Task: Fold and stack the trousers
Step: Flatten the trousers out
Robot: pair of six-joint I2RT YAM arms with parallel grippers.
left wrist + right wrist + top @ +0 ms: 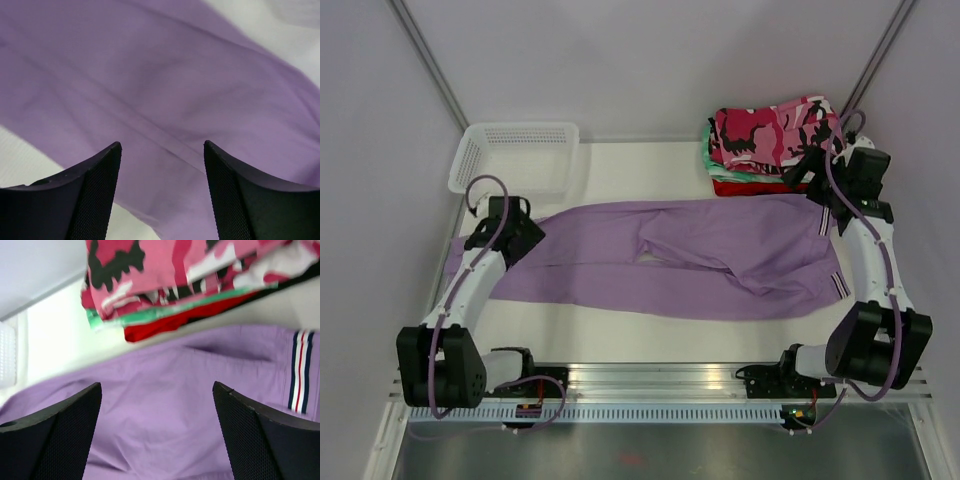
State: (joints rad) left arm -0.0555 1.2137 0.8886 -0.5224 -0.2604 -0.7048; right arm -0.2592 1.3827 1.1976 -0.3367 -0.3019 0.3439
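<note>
The lilac trousers (670,255) lie spread flat across the table, legs to the left, striped waistband (833,284) at the right. The pink camouflage trousers (775,128) lie folded on top of a pile at the back right. My left gripper (525,235) is open and empty above the leg end; the left wrist view shows lilac cloth (165,90) between its fingers (100,190). My right gripper (800,172) is open and empty over the waist end, near the pile; its wrist view shows lilac cloth (160,410), the camouflage pair (165,270) and the waistband stripe (300,370).
Under the camouflage pair lie a green-and-white folded garment (712,160) and a red folded garment (740,186); both show in the right wrist view, green (150,315) and red (160,326). A white mesh basket (515,155) stands at the back left. Walls close the back and sides.
</note>
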